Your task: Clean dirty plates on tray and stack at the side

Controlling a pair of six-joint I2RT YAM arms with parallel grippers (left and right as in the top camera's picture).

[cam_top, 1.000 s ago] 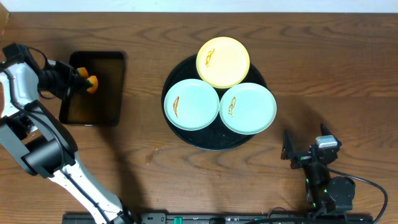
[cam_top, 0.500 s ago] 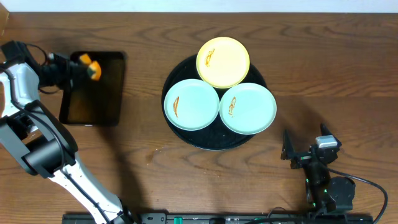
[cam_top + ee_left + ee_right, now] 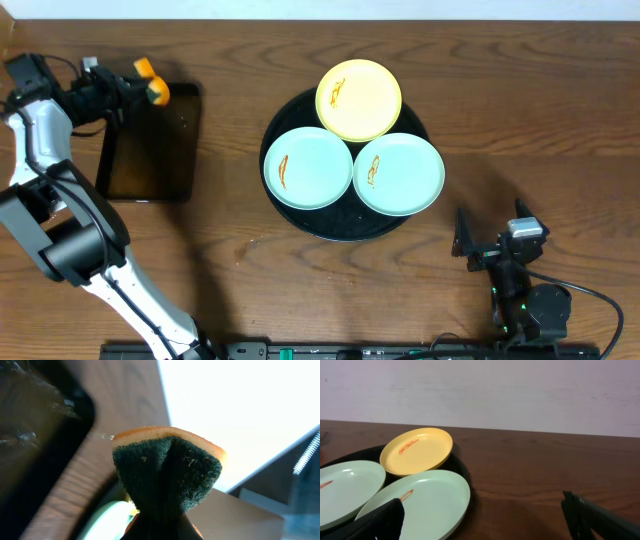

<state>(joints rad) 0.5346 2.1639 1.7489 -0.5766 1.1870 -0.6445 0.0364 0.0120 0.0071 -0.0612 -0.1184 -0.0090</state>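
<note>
Left gripper (image 3: 138, 86), clamped on the sponge (image 3: 153, 93), has lifted it off the small tray (image 3: 150, 150) left of the round tray (image 3: 340, 232), whose three smeared plates (image 3: 308, 168) await wiping; right gripper (image 3: 490, 235) idle nearby, jaws apart.

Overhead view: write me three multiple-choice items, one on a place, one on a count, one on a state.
1. How many plates lie on the round tray?
A. Two
B. Four
C. Three

2. Where is the sponge?
A. On a plate
B. In the left hand, at the small tray's far edge
C. On the bare table

3. What state is the right hand in?
A. Open and empty
B. Shut on a plate
C. Shut on the sponge

Key:
1 C: one yellow and two mint plates sit on it.
2 B: the hand pinches the sponge there.
3 A: its fingers stand wide apart with nothing between them.
</note>
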